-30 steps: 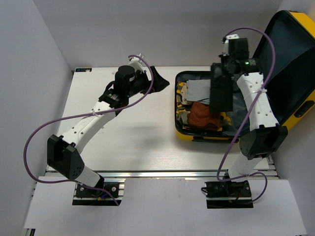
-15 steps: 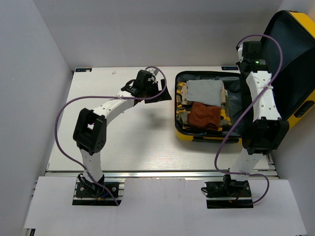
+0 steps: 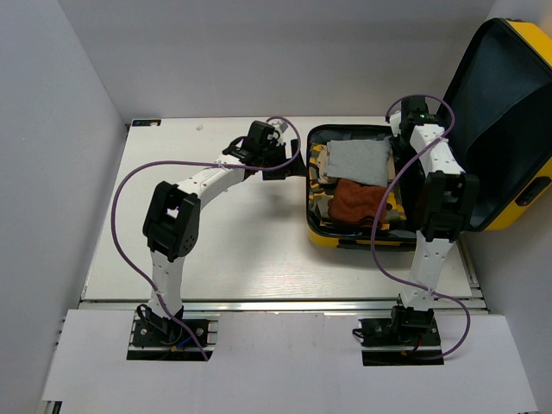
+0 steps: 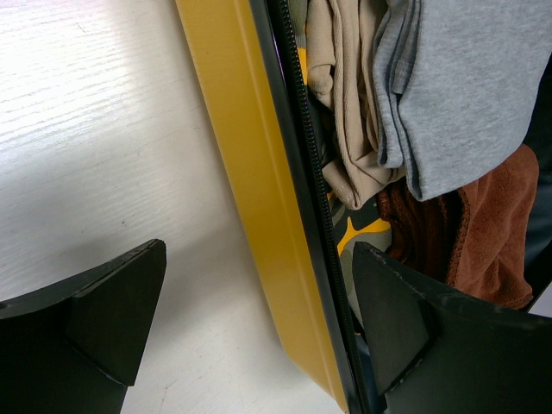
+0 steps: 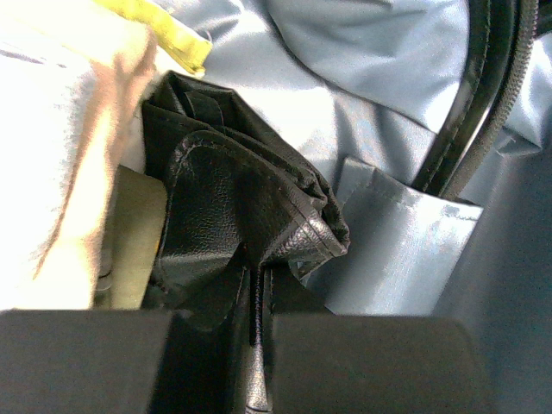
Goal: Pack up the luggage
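Observation:
The yellow luggage (image 3: 352,233) lies open on the table, its lid (image 3: 509,112) standing up at the right. Inside lie a grey folded cloth (image 3: 358,159), a rust-brown cloth (image 3: 358,200) and a beige garment (image 4: 345,103). My left gripper (image 3: 282,158) is open and is just outside the luggage's left yellow wall (image 4: 250,198). My right gripper (image 3: 402,138) reaches down into the back right corner, shut on a crumpled black pouch (image 5: 233,216) that rests against the grey lining (image 5: 362,112).
White walls close in the table on the left and back. The raised lid stands right behind my right arm. Bare white tabletop (image 3: 216,233) stretches left of the luggage. Purple cables loop off both arms.
My right arm has carried the black pouch from above the luggage down into its back right corner. My left arm has stretched out and set its open jaws beside the left wall.

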